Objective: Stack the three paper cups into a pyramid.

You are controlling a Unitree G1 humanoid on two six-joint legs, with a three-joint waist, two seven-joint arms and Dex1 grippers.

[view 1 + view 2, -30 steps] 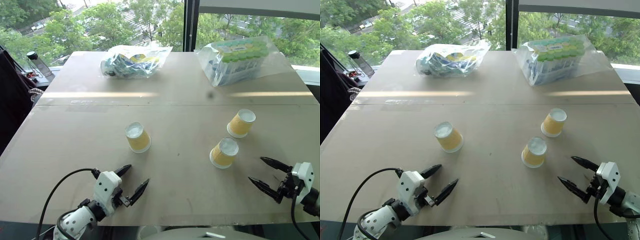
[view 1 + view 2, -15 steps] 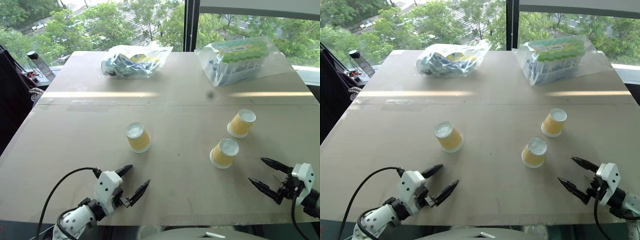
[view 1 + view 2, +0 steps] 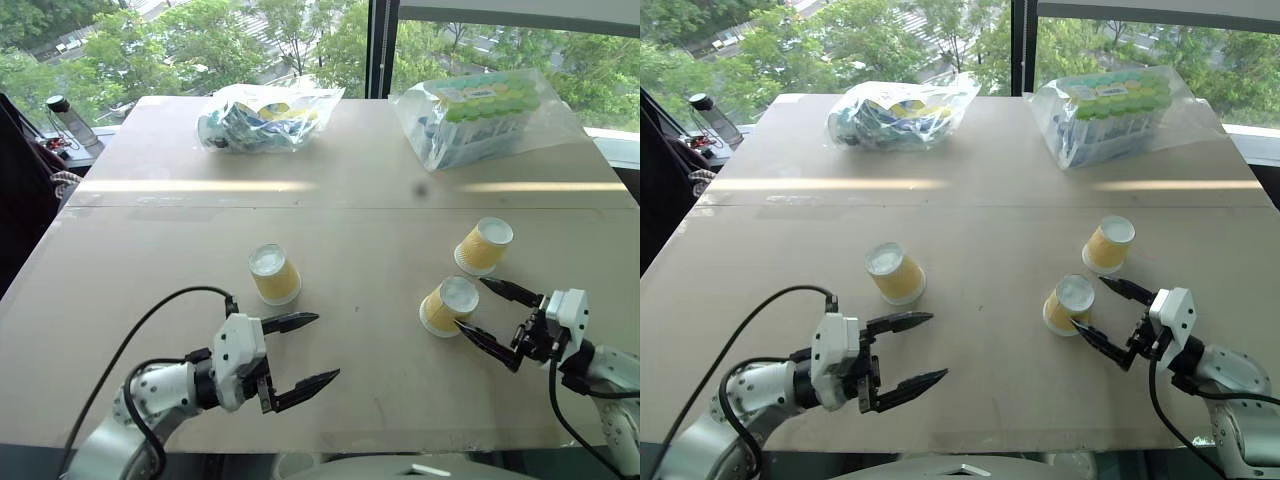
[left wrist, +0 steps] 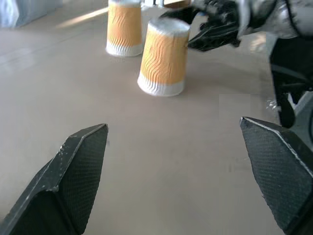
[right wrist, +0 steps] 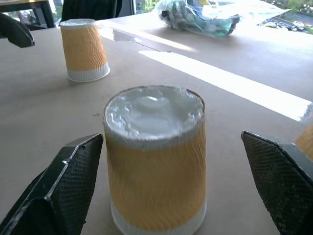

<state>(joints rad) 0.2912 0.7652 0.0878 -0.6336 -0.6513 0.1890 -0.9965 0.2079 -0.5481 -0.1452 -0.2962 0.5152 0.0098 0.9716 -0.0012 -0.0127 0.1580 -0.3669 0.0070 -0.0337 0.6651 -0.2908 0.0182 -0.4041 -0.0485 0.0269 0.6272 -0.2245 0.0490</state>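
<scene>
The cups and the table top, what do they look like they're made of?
The three paper cups: apparently paper, matte, with a wavy embossed orange wall and white rim band, seen in the right wrist view. The table top: probably unfinished wood board or fibreboard, dull tan, with a seam across it.

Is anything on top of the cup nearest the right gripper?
Only a clear film, it seems. That cup stands upside down on the table, its white base covered by what looks like crinkled clear film. The right gripper sits open beside it. Whatever is under the cup is hidden.
</scene>
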